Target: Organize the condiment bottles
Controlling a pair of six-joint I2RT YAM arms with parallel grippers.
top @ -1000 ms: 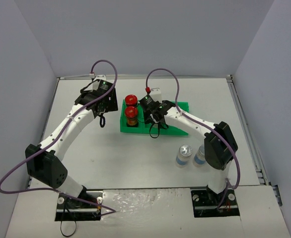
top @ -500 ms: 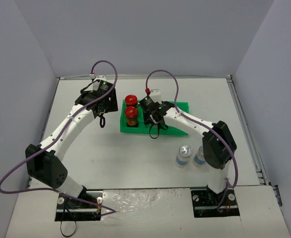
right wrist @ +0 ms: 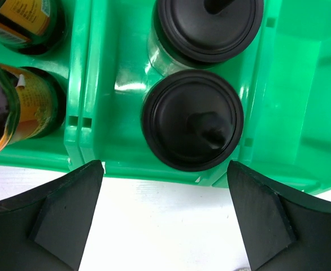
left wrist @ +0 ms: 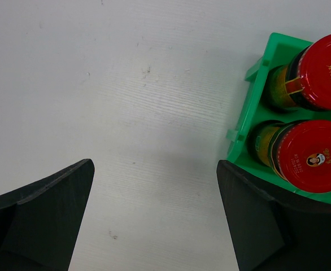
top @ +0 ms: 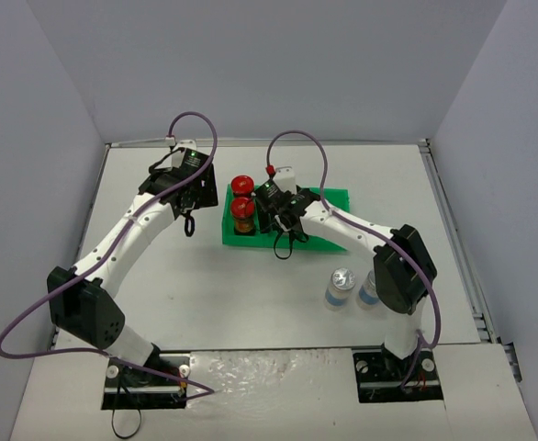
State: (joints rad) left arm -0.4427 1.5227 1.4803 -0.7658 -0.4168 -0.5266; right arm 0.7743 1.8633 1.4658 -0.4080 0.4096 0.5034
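Observation:
A green tray (top: 335, 198) holds two red-capped condiment bottles (top: 242, 184) (top: 243, 209) in its left column. The right wrist view shows two black-capped bottles (right wrist: 192, 118) (right wrist: 208, 25) standing in the tray's (right wrist: 120, 155) middle column. My right gripper (right wrist: 165, 166) hangs open over the tray's near edge, its fingers either side of the nearer black cap and apart from it. My left gripper (left wrist: 154, 166) is open over bare table just left of the tray (left wrist: 240, 135), beside the red caps (left wrist: 312, 155). Two silver-capped bottles (top: 341, 280) (top: 370, 289) stand on the table near the right arm.
The tray's right column (right wrist: 306, 84) holds nothing. The right arm's elbow (top: 402, 271) rises just right of the silver-capped bottles. White walls enclose the table on the left, back and right.
My right gripper's jaws have spread apart above the nearer black-capped bottle, and its wrist has shifted slightly left. The left arm has not moved.

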